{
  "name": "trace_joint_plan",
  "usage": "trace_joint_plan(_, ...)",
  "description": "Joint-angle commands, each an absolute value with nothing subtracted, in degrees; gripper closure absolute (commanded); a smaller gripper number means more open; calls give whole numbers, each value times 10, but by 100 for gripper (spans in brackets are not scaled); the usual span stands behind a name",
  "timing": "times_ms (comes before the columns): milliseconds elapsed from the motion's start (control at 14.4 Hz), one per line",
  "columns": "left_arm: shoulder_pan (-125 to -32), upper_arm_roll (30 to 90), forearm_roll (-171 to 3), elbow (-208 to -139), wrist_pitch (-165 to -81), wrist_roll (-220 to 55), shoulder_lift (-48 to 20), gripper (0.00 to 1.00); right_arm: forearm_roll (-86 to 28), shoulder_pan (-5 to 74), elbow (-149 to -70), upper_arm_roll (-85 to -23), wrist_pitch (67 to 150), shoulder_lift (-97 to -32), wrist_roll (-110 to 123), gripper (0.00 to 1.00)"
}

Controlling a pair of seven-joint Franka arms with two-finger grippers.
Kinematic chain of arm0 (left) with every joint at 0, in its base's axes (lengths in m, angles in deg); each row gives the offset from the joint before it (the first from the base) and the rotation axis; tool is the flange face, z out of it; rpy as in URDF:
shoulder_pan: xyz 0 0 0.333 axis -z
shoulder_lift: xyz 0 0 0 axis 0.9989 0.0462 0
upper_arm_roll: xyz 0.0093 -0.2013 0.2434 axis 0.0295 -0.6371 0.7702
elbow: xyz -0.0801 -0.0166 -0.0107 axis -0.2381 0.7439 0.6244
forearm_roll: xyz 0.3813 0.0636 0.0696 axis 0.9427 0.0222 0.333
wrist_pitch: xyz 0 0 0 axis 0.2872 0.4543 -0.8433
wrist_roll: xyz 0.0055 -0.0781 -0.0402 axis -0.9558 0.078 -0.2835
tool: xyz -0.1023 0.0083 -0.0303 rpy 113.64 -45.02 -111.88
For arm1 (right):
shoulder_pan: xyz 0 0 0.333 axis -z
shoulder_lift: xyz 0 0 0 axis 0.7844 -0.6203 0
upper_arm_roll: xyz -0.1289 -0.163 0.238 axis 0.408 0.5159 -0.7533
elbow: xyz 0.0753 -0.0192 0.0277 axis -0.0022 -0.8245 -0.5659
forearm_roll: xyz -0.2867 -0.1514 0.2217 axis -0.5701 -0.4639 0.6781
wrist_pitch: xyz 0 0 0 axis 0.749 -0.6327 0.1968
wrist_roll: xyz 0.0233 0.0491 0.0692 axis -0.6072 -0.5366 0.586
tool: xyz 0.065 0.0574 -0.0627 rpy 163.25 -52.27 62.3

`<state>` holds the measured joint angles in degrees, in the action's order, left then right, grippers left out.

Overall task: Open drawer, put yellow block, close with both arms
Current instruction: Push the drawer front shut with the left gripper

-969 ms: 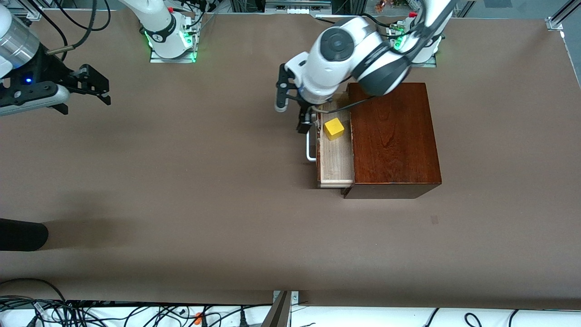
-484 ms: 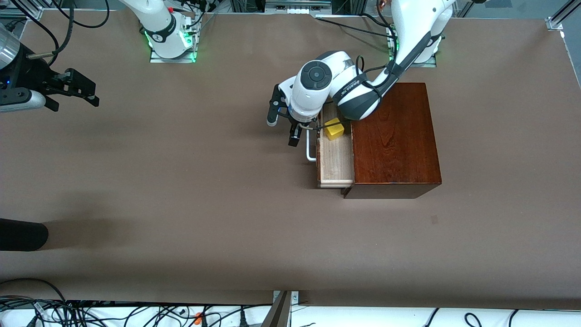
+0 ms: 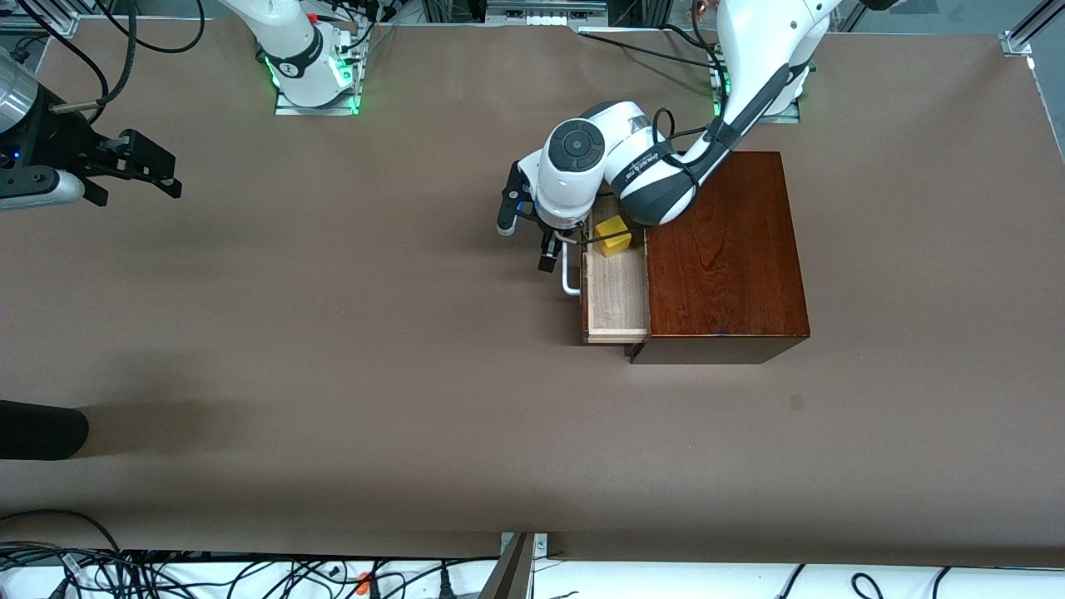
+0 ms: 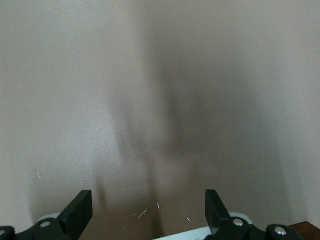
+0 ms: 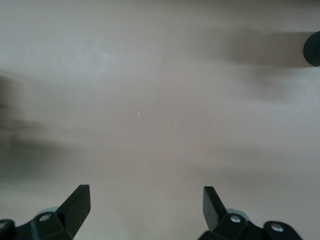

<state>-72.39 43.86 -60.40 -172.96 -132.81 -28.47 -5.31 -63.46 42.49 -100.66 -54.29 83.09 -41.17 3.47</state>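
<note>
Since the earlier frame the drawer (image 3: 616, 293) has stayed pulled out, the yellow block (image 3: 613, 235) lying inside it. Closing is in hand: the left gripper (image 3: 551, 247), jaws wide, sits by the handle (image 3: 568, 274) and needs to push on. At the counter's (image 3: 333, 349) edge, the right gripper (image 3: 137, 162) waits, wide and empty.

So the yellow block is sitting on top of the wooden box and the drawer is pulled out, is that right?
Not quite. The front view shows the yellow block lying inside the pulled-out drawer, not on top of the wooden box. The drawer is indeed open.
</note>
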Motion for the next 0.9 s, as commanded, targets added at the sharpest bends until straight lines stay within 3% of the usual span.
trace_joint_plan(0,-750,442,-575,-1736,-1263,-267,-64,0,-638,431,-993,-546,829,-423,26,0)
trace_joint_plan(830,-804,439,-576,-1731,-1244,-247,-68,0,-632,433,-987,-540,829,-424,25,0)
